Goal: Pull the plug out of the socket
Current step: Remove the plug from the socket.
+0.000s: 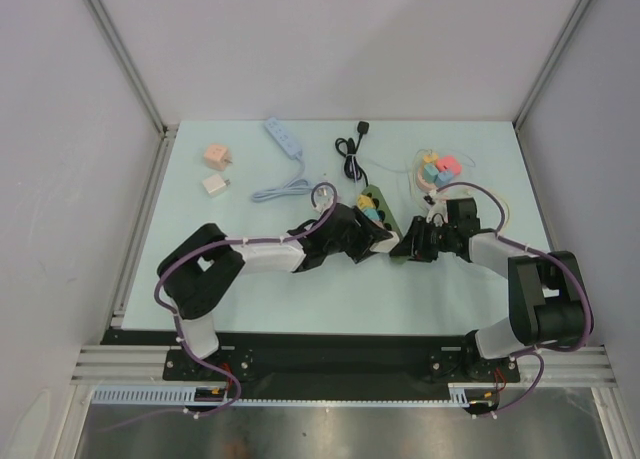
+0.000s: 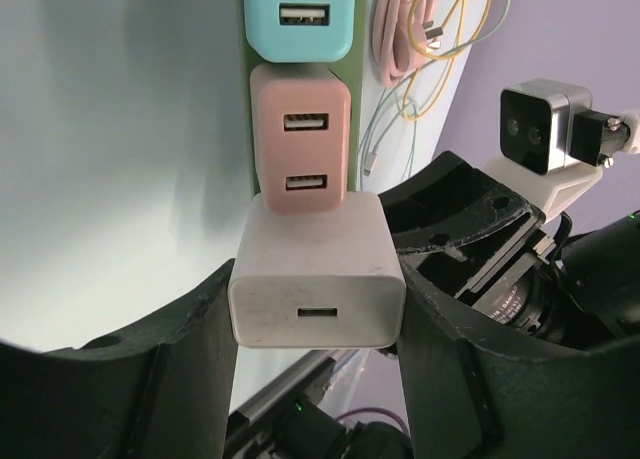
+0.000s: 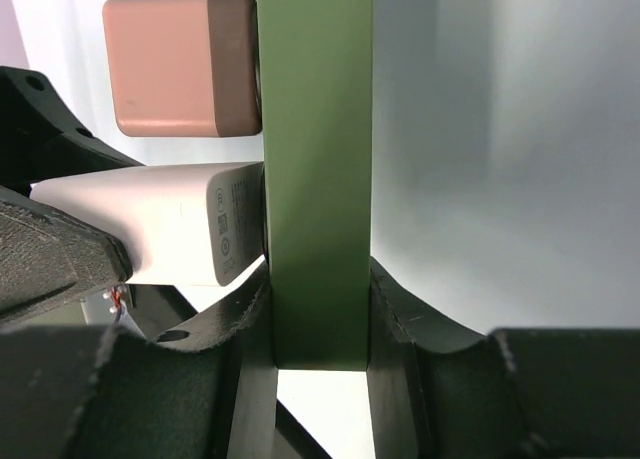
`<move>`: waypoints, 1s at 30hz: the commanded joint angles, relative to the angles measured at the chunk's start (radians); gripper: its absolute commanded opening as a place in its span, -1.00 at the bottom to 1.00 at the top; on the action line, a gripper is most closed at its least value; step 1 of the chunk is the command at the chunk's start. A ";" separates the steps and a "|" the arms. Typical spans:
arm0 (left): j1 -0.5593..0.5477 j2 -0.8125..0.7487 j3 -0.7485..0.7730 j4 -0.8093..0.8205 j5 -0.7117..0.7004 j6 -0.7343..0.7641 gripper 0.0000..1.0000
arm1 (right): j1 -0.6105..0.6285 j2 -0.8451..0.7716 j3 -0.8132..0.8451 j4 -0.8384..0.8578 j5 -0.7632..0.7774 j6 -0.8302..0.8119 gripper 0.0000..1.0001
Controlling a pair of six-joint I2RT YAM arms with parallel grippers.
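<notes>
Both arms meet at the middle of the surface (image 1: 330, 301), slightly toward its right edge.

Green power strip (image 3: 320, 169): is held with its near end up off the surface, and the right wrist view shows it edge-on. The right end effector (image 3: 320, 324) is clenched on the strip's near end, one finger on the socket face and the other on the back.

White charger plug (image 2: 318, 284): sits in the end socket of the strip, nearest the arms, with a single small port on its outer face. The left end effector (image 2: 318, 351) is clenched on it, with fingers (image 2: 190, 354) pressed to its two flanks. From the right wrist view we see the plug body touching the strip face. We cannot tell if the prongs are fully seated, as the joint is hidden.

A pink charger (image 2: 300, 139) with two USB ports sits just beside the white one, touching it. A teal charger (image 2: 300, 14) comes next along the strip.

Along the far edge of the surface:
- a blue power strip (image 1: 283, 137) with its cable
- a black plug lead (image 1: 355, 144)
- a cluster of coloured chargers and coiled cables (image 1: 437, 171), toward the far right corner

Two loose cube chargers, pink (image 1: 215, 156) and white (image 1: 214, 185), lie near the far left corner.
</notes>
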 commanded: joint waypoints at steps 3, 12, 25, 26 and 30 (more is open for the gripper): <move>0.030 -0.170 -0.013 -0.029 0.094 -0.026 -1.00 | -0.059 0.011 0.049 0.042 0.169 -0.033 -1.00; 0.035 -0.145 0.135 -0.233 0.087 0.114 -1.00 | -0.038 0.032 0.064 0.024 0.188 -0.063 -1.00; 0.012 -0.043 0.375 -0.476 0.065 0.192 -1.00 | -0.050 0.028 0.064 0.035 0.146 -0.045 -1.00; 0.013 -0.067 0.333 -0.468 0.055 0.207 -1.00 | -0.057 0.029 0.061 0.042 0.131 -0.043 -1.00; 0.036 -0.233 0.132 -0.270 0.031 0.332 -1.00 | -0.097 0.029 0.058 0.061 0.048 -0.033 -1.00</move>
